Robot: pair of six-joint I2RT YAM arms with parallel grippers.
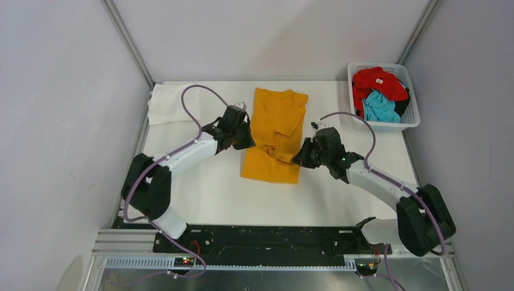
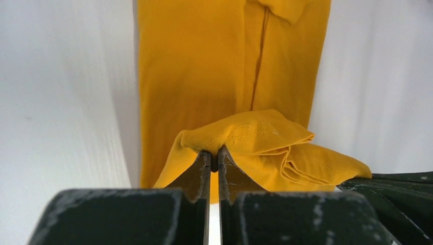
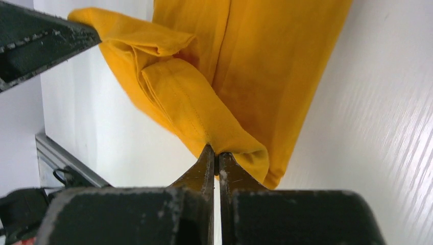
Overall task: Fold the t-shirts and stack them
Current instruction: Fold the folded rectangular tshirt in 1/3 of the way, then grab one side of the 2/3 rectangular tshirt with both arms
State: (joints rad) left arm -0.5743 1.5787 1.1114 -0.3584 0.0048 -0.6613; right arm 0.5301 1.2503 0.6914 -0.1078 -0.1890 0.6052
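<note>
The mustard-orange t-shirt lies lengthwise on the white table, folded narrow, its lower part bunched and lifted between my grippers. My left gripper is shut on the shirt's left edge; the pinched hem shows in the left wrist view. My right gripper is shut on the right edge; the pinched fold shows in the right wrist view. A white t-shirt lies at the table's back left. A red t-shirt and a turquoise t-shirt sit in the basket.
The white lattice basket stands at the back right corner. Grey walls close in the table on the left, back and right. The black rail with both arm bases runs along the near edge.
</note>
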